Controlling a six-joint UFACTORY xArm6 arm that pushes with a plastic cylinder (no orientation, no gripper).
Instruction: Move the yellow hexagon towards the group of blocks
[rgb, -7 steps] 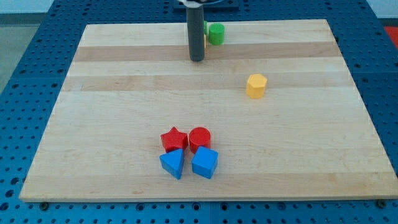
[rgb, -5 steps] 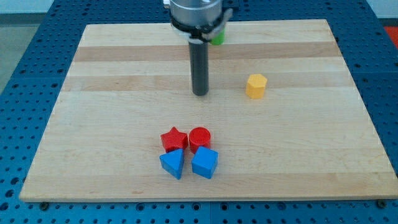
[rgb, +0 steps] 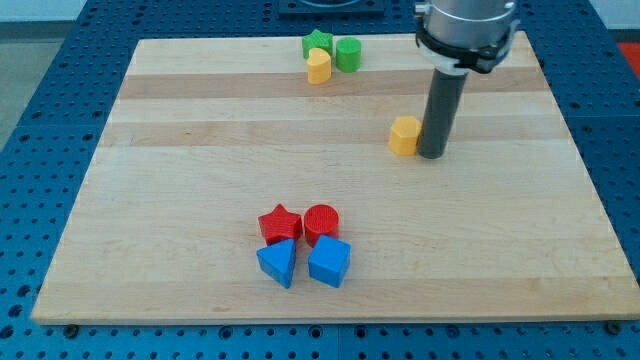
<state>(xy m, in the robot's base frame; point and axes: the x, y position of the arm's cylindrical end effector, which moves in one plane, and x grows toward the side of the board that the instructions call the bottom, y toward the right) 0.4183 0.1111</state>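
The yellow hexagon (rgb: 404, 135) lies right of the board's middle. My tip (rgb: 432, 153) stands right beside it on its right, touching or nearly touching it. A group of blocks sits low in the middle: a red star (rgb: 279, 223), a red cylinder (rgb: 321, 221), a blue triangle (rgb: 278, 263) and a blue cube (rgb: 329, 262), packed together. The hexagon is well up and to the right of that group.
At the view's top, a green star (rgb: 317, 43), a green cylinder (rgb: 348, 54) and a yellow block (rgb: 319, 67) cluster together. The wooden board (rgb: 150, 200) rests on a blue perforated table.
My tip moved from the board's top middle down and then across to the right side of the yellow hexagon. The hexagon has shifted slightly left. The top cluster is now uncovered.
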